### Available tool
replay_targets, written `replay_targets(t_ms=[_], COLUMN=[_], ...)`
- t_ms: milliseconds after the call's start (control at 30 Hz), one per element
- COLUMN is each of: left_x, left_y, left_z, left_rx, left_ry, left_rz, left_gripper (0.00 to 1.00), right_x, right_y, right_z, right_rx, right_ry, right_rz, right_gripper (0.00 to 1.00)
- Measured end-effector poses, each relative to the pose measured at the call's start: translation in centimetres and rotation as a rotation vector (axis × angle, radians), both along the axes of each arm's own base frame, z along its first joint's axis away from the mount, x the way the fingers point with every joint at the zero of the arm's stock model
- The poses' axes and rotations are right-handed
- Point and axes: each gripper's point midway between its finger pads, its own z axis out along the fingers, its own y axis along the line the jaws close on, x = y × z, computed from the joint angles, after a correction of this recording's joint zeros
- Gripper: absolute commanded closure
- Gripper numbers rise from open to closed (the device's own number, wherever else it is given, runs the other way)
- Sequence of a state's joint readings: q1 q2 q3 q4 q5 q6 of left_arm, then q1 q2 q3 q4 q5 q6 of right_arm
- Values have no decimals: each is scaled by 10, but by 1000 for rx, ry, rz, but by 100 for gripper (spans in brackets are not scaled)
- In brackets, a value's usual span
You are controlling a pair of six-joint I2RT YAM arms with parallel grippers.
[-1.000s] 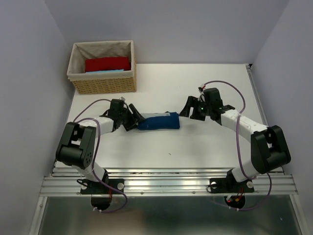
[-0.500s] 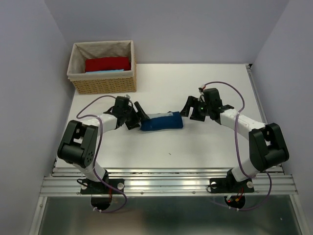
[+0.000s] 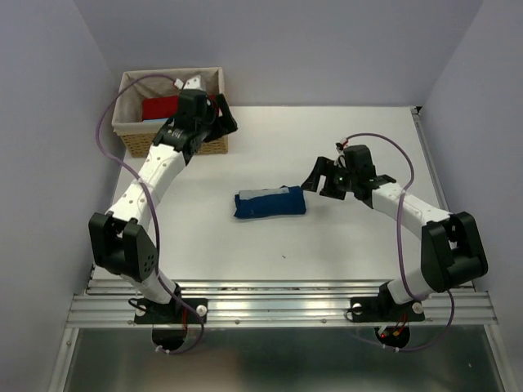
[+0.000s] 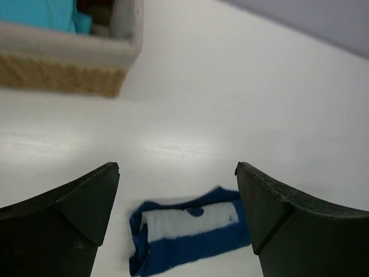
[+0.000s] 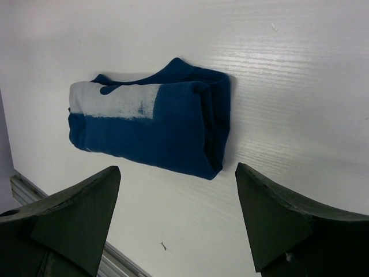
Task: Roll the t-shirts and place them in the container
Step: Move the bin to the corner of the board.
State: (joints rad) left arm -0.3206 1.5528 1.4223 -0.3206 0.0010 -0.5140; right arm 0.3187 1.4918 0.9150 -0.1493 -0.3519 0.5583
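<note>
Just right of the rolled navy t-shirt (image 3: 270, 202), the right gripper (image 3: 315, 178) has its jaws spread wide with nothing between them, its fingers aimed at the roll's end but apart from it. Well back and left of the roll, the left gripper (image 3: 222, 116) hangs equally wide open and empty; its wrist view looks down on the roll from a distance. The roll lies on the white table (image 3: 343, 245), a compact bundle with a pale patch along its top and folded edges at its right end. Farther back and left of the roll stands the wicker basket (image 3: 139, 145), under the left gripper, holding the red piece (image 3: 159, 107) and the light-blue piece (image 4: 40, 11).
</note>
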Motion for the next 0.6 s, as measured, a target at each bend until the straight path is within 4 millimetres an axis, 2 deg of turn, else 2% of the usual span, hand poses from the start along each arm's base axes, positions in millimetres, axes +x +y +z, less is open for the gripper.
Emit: replay_targets(t_ms=[33,67,100,167,200,300,433,567,600], left_x=[11,18,32,53,65,98,139,155,155], left_y=[1,3,5,6,6,3,-4,-5,-4], left_z=[20,29,51,67,73,70,26,-38,-47], left_rx=[17,36,66,113,134,197,278,347,366], left_ry=[-46,-66,-115,-156,-173,-189,-127,-14,3], left_rz=[6,12,20,33,37,32,12,-7,-14], left_gripper=[6,6,6,6,6,6,6,5,6], right_x=[0,0,0,0,0,-1,-4,-11,-13], right_y=[0,0,-1,-1,-1,-2,-3,-6,-7], right_z=[3,5,7,13,15,20,26,32,33], right_rx=[2,3,4,9,9,13,16,19,19], right_ry=[-7,-13,-20,-35,-38,-50,-57,-68,-70], right_rz=[-1,-2,-3,-4,-5,-5,-7,-8,-9], right_gripper=[13,13,13,13,13,13,13,13,13])
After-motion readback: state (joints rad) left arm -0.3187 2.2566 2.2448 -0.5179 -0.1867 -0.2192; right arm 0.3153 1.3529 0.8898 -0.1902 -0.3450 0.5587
